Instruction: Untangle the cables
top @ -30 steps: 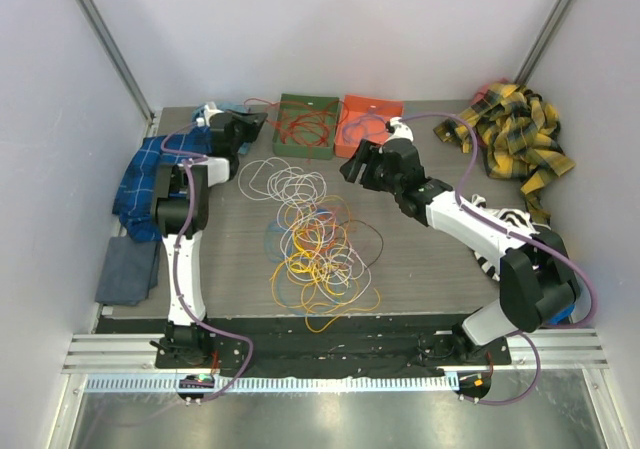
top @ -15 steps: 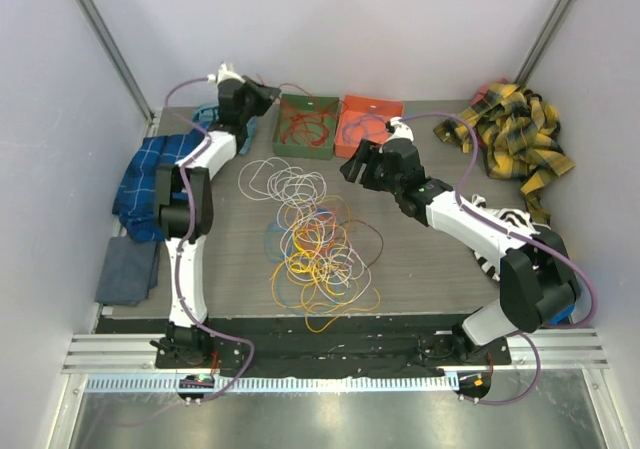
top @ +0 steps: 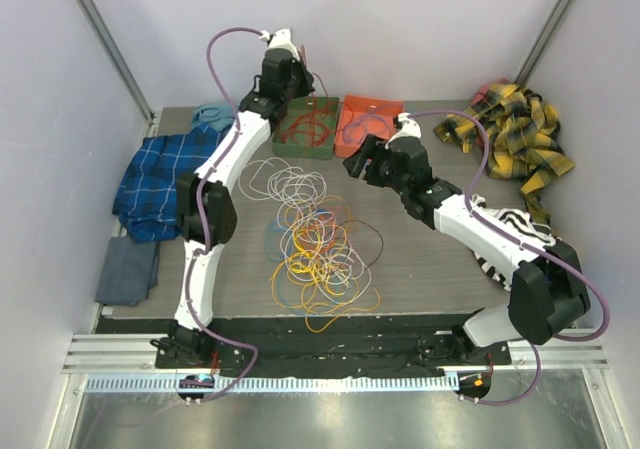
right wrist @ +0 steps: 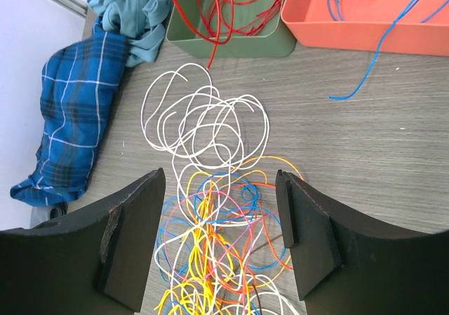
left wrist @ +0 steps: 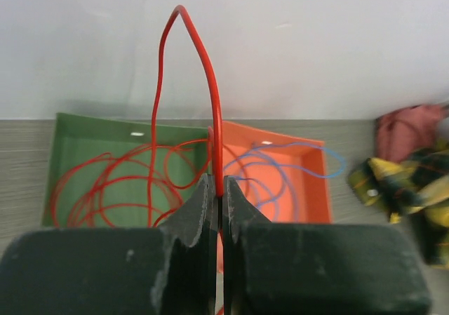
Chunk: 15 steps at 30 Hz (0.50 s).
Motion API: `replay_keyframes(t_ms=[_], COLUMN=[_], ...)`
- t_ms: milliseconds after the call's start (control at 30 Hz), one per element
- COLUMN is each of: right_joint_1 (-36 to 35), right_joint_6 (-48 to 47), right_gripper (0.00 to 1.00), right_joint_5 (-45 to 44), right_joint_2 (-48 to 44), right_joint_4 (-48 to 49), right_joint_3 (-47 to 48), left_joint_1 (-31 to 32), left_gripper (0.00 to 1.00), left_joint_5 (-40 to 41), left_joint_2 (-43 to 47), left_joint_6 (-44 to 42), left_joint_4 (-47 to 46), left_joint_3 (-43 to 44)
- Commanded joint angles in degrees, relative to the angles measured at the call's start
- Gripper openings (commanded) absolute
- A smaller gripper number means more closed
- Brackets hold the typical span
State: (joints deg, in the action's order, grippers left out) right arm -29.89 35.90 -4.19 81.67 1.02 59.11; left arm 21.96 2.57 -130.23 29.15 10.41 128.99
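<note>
Colour sorting seems the reason the left gripper [left wrist: 219, 189], pinched tight on a red cable [left wrist: 214, 111], holds it over the green tray [left wrist: 91, 123] of red ones at its wrist view's left, while the right gripper [right wrist: 219, 182] hangs spread above the mid-frame tangle of cables [top: 320, 257].

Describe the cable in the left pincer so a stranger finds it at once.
At the far edge of the table, a green tray sits left of an orange tray. Near the green tray, the raised left pincer is shut on a red cable. Only this one arches into the air; the other cables lie low.
</note>
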Motion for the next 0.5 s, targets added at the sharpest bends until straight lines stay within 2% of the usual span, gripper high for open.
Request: replay_keyframes(t_ms=[0, 233, 300, 333, 367, 433, 467], right_joint_1=[-0.26, -0.26, -0.26, -0.17, -0.17, -0.26, -0.26], right_joint_6=[-1.09, -1.53, -1.89, -1.97, -2.06, -2.06, -2.06], right_gripper=[0.72, 0.72, 0.72, 0.72, 0.72, 0.72, 0.72], right_joint_5=[-1.62, -1.96, -2.23, -2.23, -2.32, -2.23, -2.06], right_joint_2=[-2.48, -2.30, -2.13, -2.04, -1.95, -1.51, -1.34], right_joint_4=[0.83, 0.13, -0.05, -0.14, -0.14, -0.14, -0.22], right_joint_3=[-0.31, -0.23, -0.05, -0.05, -0.05, 0.04, 0.13], left_joint_1=[0.72, 0.81, 0.81, 0.81, 0.90, 0.90, 0.90], left_gripper=[0.00, 0.00, 0.24, 0.39, 0.59, 0.76, 1.00], left_joint_5=[7.18, 8.68, 8.59, 8.77, 9.47, 10.96, 12.36], left_joint_2=[-3.79, -13.37, -14.52, -14.52, -14.26, -12.34, -11.28], left_joint_6=[-8.58, -9.81, -9.37, -9.02, -9.02, -9.11, -9.28], left_joint_4=[6.20, 12.08, 12.35, 12.26, 11.74, 10.69, 8.85], left_joint_3=[3.02, 11.63, 11.90, 11.64, 10.68, 9.10, 6.74])
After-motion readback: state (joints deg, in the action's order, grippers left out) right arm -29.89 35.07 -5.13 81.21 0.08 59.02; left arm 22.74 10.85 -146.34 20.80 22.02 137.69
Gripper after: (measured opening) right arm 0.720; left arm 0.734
